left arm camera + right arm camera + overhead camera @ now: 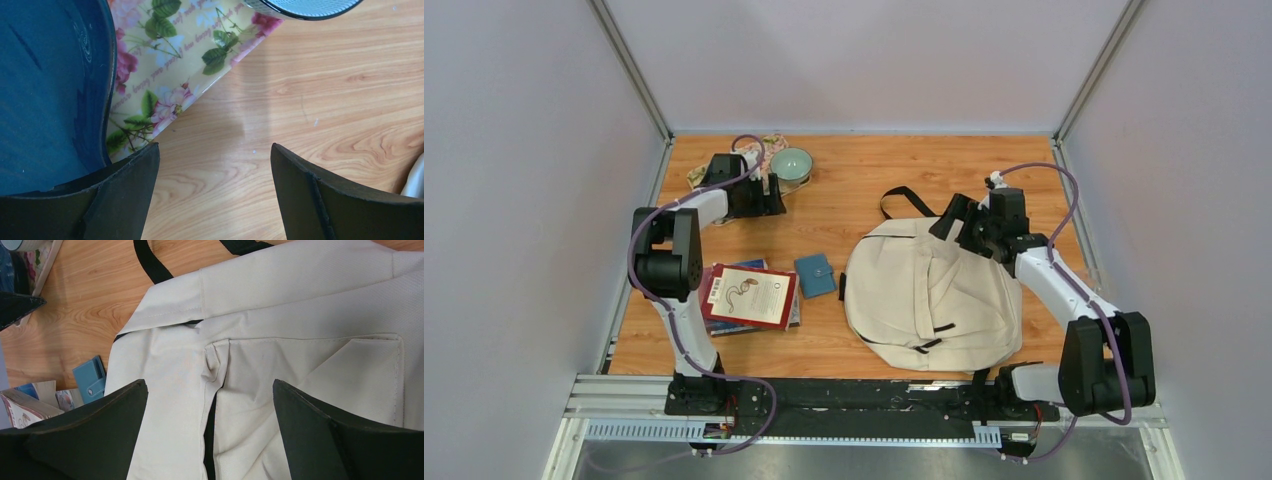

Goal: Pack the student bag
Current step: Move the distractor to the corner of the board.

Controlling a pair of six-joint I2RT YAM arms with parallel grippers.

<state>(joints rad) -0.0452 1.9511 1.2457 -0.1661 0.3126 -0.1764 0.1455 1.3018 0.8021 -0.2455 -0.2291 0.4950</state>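
Observation:
The student bag (pixel 924 295), a cream backpack with black straps (pixel 902 200), lies flat on the right half of the table. My right gripper (pixel 954 222) hovers over its far top end, open and empty. In the right wrist view my right gripper (pixel 210 382) spans the bag's fabric (pixel 300 295), with a dark slit (pixel 210 440) of an opening between the jaws. My left gripper (pixel 769 198) is open and empty at the back left. In the left wrist view my left gripper (pixel 215 147) is over bare wood, beside a floral sheet (pixel 175 50) and a dark blue object (pixel 45 90).
A stack of books (pixel 749 297) and a small blue pouch (pixel 815 275) lie left of the bag. A pale green bowl (pixel 791 163) stands on the floral sheet (pixel 769 148) at the back left. Grey walls close the table on three sides.

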